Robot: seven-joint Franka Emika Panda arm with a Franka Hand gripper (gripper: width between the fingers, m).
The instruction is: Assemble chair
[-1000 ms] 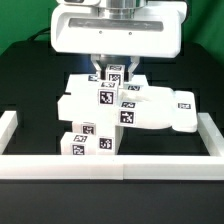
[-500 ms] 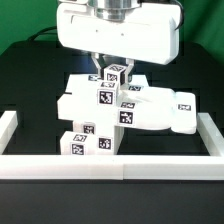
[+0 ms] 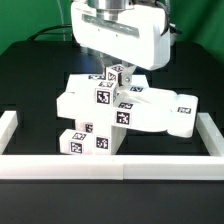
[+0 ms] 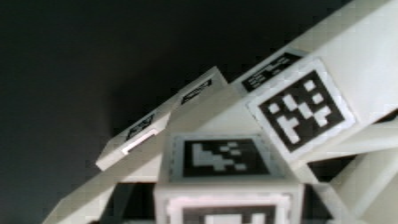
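The chair's white tagged parts lie bunched mid-table in the exterior view. A wide flat slab lies across the bunch, and a lower tagged part sits in front of it. A small tagged block stands upright at the top rear of the bunch. My gripper comes straight down over this block, with a finger on each side, and looks shut on it. In the wrist view the block fills the space between my jaws. Slanted tagged slabs lie beyond it.
A low white border wall runs along the front, with side walls at the exterior view's left and right. The table surface is black. The big white robot hand is above the rear of the parts.
The hand has turned over the small block. The block's tag has turned with it. The other parts have turned slightly too.
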